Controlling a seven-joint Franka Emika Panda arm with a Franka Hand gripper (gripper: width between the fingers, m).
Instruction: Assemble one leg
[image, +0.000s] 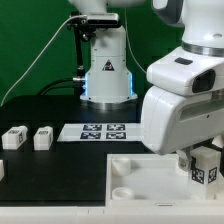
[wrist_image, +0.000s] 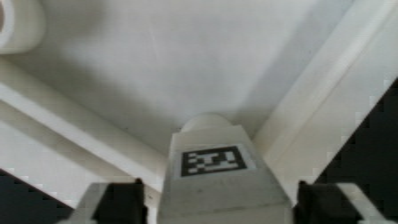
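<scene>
My gripper (image: 202, 160) is open around a leg (image: 205, 172), a small white block with a black-and-white tag, upright over the right part of the large flat white panel (image: 135, 172). In the wrist view the leg (wrist_image: 214, 150) sits between my two dark fingers (wrist_image: 125, 203), tag facing the camera, with the gripper (wrist_image: 221, 208) open and gaps at its sides. The panel (wrist_image: 160, 70) fills the view beneath, and a round corner socket (wrist_image: 15, 25) shows at its edge. Whether the leg's lower end touches the panel is hidden.
Two more legs (image: 14, 137) (image: 42, 137) lie on the black table at the exterior view's left, and a third (image: 2, 172) shows at the left edge. The marker board (image: 100, 131) lies behind the panel. The arm's base (image: 105, 70) stands at the back.
</scene>
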